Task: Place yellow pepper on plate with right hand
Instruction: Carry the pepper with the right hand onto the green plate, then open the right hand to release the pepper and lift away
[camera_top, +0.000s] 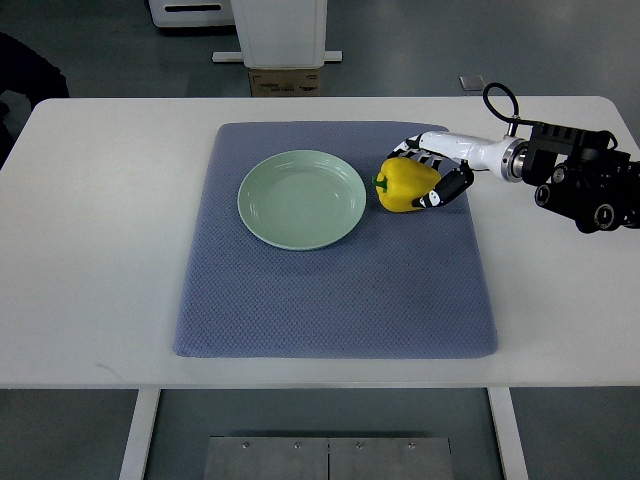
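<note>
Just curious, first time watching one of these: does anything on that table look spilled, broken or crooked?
Nothing stands out. The green plate sits empty on the blue mat, and the right hand is wrapped around the yellow pepper beside it.

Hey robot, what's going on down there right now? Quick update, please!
Right hand wrapped around yellow pepper, on the blue mat just right of the plate. Left hand out of view. Plate bare, nothing in the way.

Bright, even light; sharp, shadowless.
</note>
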